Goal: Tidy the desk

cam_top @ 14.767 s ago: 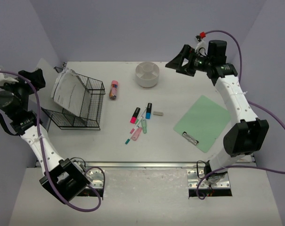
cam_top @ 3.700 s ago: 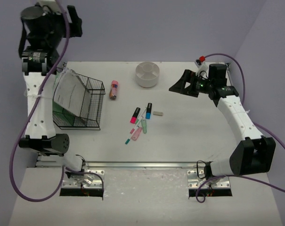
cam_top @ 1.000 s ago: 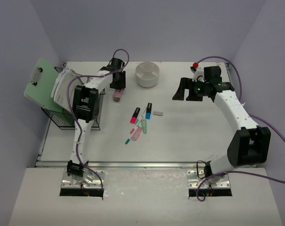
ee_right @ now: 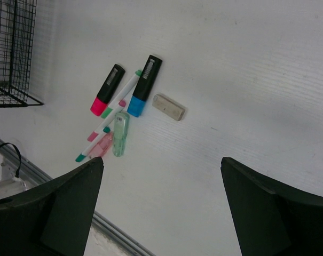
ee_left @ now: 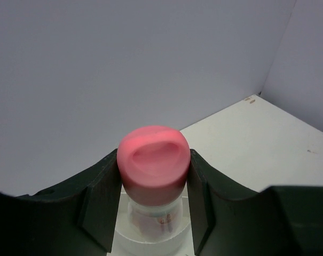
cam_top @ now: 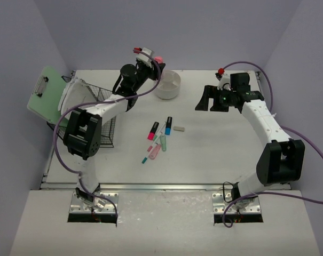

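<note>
Two grippers show: my left gripper (ee_left: 153,181) clamps a pink-capped tube (ee_left: 153,160) upright, with a white bowl (cam_top: 169,85) below it. My right gripper (ee_right: 161,160) hangs wide open above the desk (ee_right: 246,80), with markers (ee_right: 124,101) lying beyond its fingertips.

No text, brand, number or sign can be read in any view. The paper sheet (cam_top: 70,97) in the wire basket (cam_top: 104,96), left of and below the left pincer (cam_top: 154,57), is too small in view for any print to be made out. The bottle (ee_left: 153,165) clamped between that pincer's fingers (ee_left: 102,197) shows small reddish marks on its body under the pink cap, and these too are illegible.
</note>
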Tool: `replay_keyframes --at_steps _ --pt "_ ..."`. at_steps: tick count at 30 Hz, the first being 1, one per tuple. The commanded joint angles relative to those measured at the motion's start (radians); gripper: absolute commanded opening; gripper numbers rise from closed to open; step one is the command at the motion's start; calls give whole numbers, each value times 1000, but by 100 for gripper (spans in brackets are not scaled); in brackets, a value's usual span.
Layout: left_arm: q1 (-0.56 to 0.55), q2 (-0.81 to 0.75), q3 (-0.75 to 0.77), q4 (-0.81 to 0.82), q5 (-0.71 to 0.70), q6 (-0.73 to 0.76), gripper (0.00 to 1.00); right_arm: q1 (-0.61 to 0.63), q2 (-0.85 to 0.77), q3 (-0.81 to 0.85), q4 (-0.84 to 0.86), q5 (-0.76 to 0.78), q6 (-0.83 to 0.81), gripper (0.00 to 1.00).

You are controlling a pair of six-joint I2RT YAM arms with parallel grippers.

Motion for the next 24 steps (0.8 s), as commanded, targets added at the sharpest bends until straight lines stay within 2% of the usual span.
replay_keyframes --at_steps 1,24 --pt "-22 71 138 157 -9 41 0 -4 -16 15 66 16 -15 91" --pt "-34 382 395 161 5 33 0 -4 32 -18 96 -21 1 92"
